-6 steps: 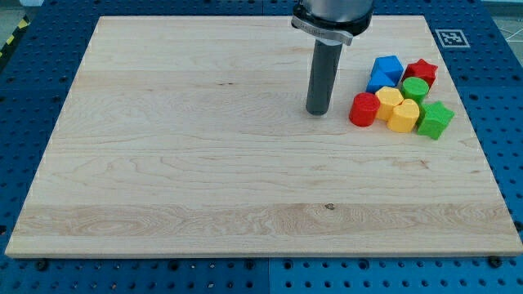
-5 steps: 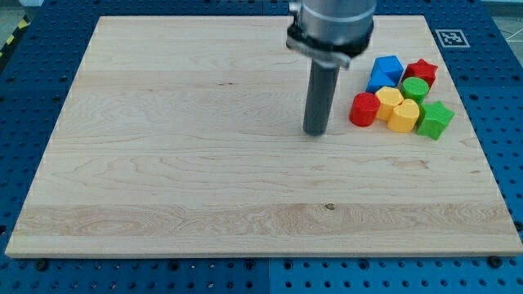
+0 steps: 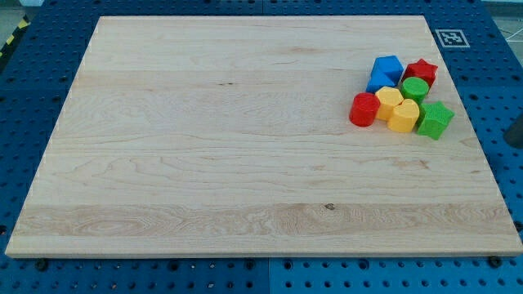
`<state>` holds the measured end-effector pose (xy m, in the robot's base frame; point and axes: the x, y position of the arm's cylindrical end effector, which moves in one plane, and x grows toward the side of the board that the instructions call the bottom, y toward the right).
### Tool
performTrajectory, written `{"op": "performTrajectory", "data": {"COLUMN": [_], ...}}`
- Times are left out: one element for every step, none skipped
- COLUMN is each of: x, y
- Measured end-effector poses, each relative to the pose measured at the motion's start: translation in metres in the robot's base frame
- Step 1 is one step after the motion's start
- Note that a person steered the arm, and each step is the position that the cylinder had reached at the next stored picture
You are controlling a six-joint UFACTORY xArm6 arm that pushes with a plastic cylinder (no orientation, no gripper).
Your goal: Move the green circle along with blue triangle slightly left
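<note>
The green circle (image 3: 414, 88) sits in a tight cluster at the view's right, below the red star (image 3: 422, 70). The blue triangle (image 3: 377, 82) lies at the cluster's left, just under a blue cube (image 3: 387, 66) and left of the green circle. My rod is gone from over the board. Only a dark sliver (image 3: 516, 131) shows at the view's right edge, off the board and right of the green star (image 3: 435, 119). I cannot make out my tip.
In the same cluster are a red cylinder (image 3: 364, 109), a yellow heart (image 3: 389, 99) and a yellow hexagon (image 3: 403, 117), all touching. The wooden board (image 3: 204, 147) rests on a blue pegboard. A marker tag (image 3: 449, 37) is at the board's top right corner.
The rod stood left of the red cylinder and has left the board. Only a dark sliver shows at the right edge now. No block has moved.
</note>
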<state>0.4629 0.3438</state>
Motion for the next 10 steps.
{"op": "performTrajectory", "data": {"x": [-0.035,-0.047,-0.047,-0.061,-0.079,-0.087,-0.089,-0.084,-0.074,-0.077], "y": [-0.018,-0.040,-0.085,-0.105,-0.109,-0.137,-0.166,-0.157,-0.156,-0.174]}}
